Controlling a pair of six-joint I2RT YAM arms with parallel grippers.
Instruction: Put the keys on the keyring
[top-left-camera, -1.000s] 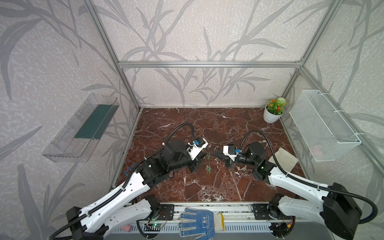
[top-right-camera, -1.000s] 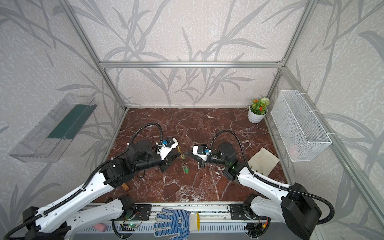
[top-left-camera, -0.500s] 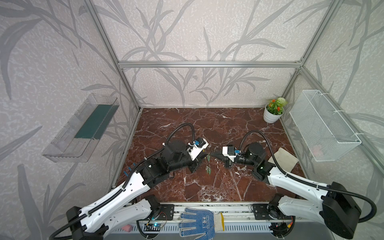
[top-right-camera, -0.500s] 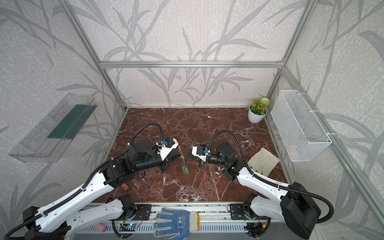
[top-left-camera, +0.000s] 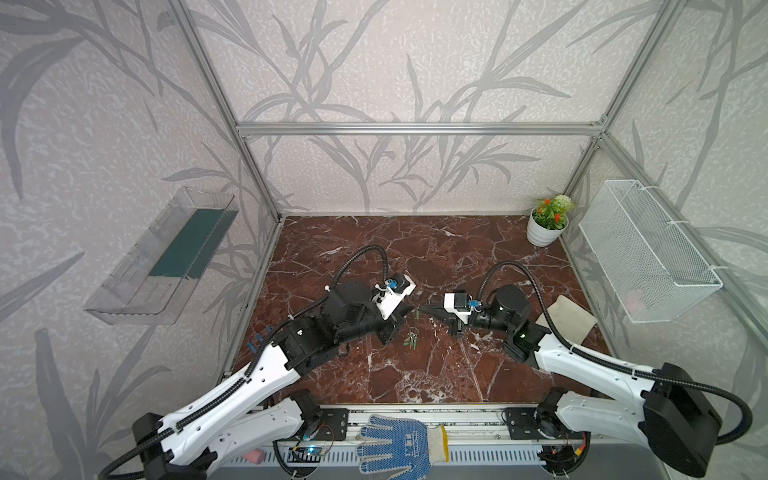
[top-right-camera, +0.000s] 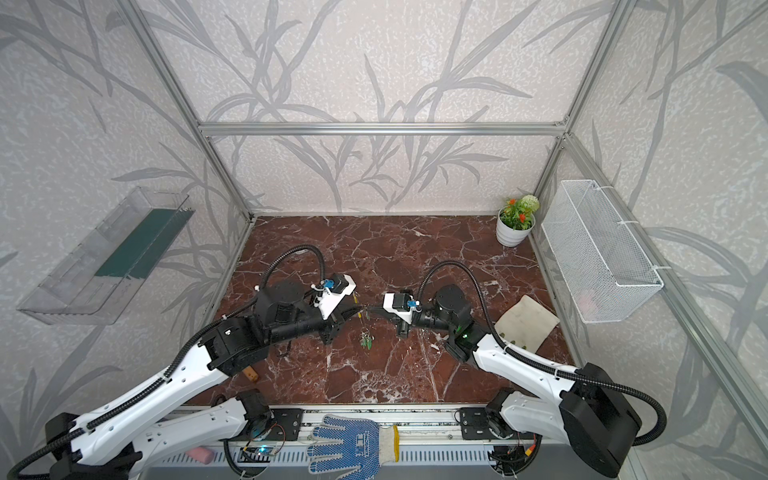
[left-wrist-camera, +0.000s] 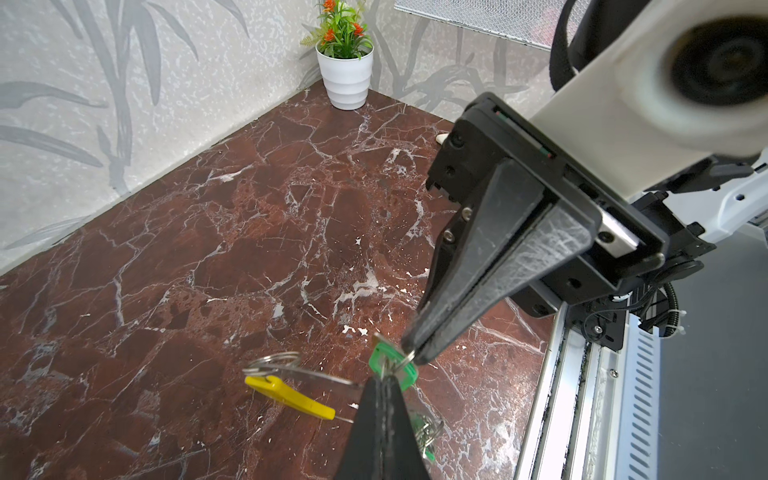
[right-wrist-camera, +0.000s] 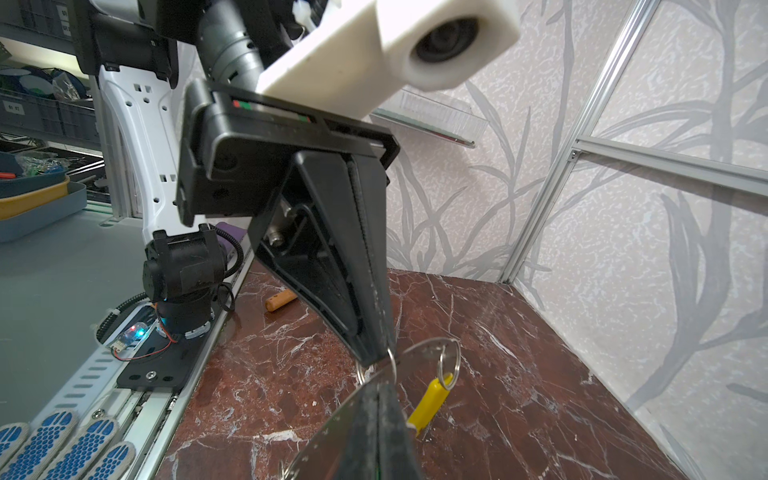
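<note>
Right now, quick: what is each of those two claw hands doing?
Left gripper: closed, pinching the keyring.
Right gripper: closed at a green key; whether it grips the key or the keyring cannot be told.

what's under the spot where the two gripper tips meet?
A cluster of green keys on small rings dangles there, over the marble floor. How it joins the keyring is hidden behind the shut jaws.

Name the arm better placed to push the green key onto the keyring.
Right, probably. The right pincer is shut at the green key, while the left pincer is shut on the keyring, seemingly just steadying it.
</note>
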